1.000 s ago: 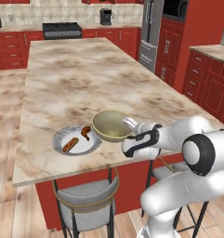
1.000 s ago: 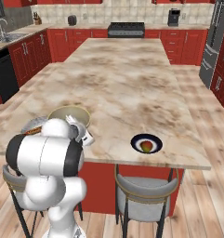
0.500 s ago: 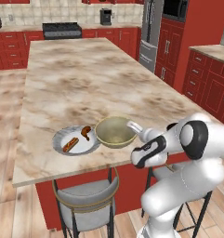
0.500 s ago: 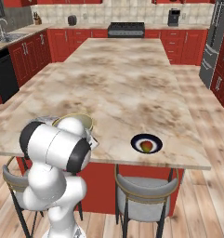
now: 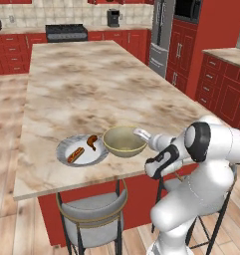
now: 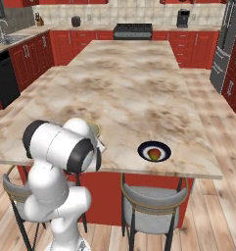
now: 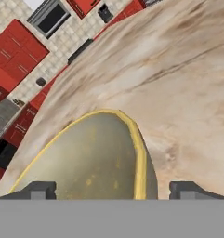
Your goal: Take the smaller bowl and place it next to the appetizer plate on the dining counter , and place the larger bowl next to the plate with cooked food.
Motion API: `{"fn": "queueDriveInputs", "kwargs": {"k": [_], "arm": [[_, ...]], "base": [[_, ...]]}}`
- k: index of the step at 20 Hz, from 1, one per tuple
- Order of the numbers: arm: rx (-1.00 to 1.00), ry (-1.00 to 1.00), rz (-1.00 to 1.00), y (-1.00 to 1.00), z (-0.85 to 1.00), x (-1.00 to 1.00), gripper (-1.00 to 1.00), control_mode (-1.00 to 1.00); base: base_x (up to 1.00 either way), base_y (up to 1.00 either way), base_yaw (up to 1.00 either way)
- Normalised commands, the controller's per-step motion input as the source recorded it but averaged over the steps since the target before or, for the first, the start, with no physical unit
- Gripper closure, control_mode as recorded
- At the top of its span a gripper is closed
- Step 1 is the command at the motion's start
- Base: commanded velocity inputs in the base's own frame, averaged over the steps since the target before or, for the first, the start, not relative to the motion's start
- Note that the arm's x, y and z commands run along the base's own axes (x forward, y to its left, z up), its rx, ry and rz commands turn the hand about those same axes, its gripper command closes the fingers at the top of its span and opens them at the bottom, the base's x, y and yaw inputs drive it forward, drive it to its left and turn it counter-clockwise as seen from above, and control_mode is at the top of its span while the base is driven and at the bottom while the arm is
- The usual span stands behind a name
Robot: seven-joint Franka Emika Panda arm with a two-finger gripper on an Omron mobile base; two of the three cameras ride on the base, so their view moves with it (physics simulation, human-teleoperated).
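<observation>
Gripper: your gripper stands wide open with nothing in it, fingers astride the rim.
Larger bowl: the larger bowl rests on the dining counter just ahead of your fingertips, touching the plate with cooked food beyond it.
Appetizer plate: the appetizer plate lies well apart to your right.
Obstruction: you face none on a straight pull-back.

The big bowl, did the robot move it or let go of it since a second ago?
The larger bowl was lowered, ending right beside the plate with cooked food on the dining counter. The tool then opened and let go. The white plate and the appetizer plate stayed put.
</observation>
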Motion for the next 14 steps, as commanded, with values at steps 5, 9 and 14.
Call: {"fn": "queueDriveInputs", "kwargs": {"k": [5,9,14], "arm": [[0.02,-0.06,0.0,0.65,-0.03,0.37,-1.0,-1.0],[0.13,-0.31,0.0,-0.43,0.31,-0.37,-1.0,-1.0],[0.2,-0.25,0.0,-0.88,0.9,-0.52,-1.0,-1.0]], "base": [[0.0,0.0,0.0],[0.0,0.0,0.0],[0.0,0.0,0.0]]}}
